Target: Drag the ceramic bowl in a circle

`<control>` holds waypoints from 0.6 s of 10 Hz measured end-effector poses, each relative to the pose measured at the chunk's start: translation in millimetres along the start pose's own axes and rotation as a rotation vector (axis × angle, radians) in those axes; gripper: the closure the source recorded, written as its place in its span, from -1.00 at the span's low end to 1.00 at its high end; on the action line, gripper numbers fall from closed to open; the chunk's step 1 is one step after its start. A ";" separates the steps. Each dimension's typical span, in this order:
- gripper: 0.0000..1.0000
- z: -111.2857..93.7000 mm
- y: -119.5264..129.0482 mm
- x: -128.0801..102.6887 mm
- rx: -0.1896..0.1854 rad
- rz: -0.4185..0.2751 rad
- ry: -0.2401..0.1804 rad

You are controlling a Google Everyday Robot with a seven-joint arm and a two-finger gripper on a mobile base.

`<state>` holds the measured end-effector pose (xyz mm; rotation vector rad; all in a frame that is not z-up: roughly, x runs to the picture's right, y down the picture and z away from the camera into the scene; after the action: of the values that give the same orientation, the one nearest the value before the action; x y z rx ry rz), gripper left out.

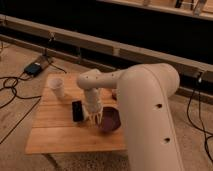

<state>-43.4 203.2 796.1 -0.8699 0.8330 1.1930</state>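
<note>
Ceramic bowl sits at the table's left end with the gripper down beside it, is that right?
Not quite. The camera view shows the ceramic bowl toward the table's right side; the white cup stands at the left end. The gripper is indeed down beside the bowl.

A table (55, 134) stands in the middle. At its back left corner sits a cup (57, 87). Near the centre lies a small flat block (77, 110). Just right of it the gripper (96, 119) hangs at the left rim of the bowl (113, 121), seemingly touching it. The arm (147, 115) fills the right foreground, covering the table's right edge. On the floor behind and left of the table lie a box (34, 69) and cables (14, 86).
</note>
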 end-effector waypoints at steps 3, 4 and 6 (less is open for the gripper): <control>1.00 21.7 -21.0 40.0 0.003 0.062 0.086; 1.00 23.7 -30.1 42.7 0.000 0.094 0.090; 1.00 23.3 -61.8 38.6 0.002 0.187 0.073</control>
<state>25.8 231.1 779.2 -0.8523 0.9913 1.3291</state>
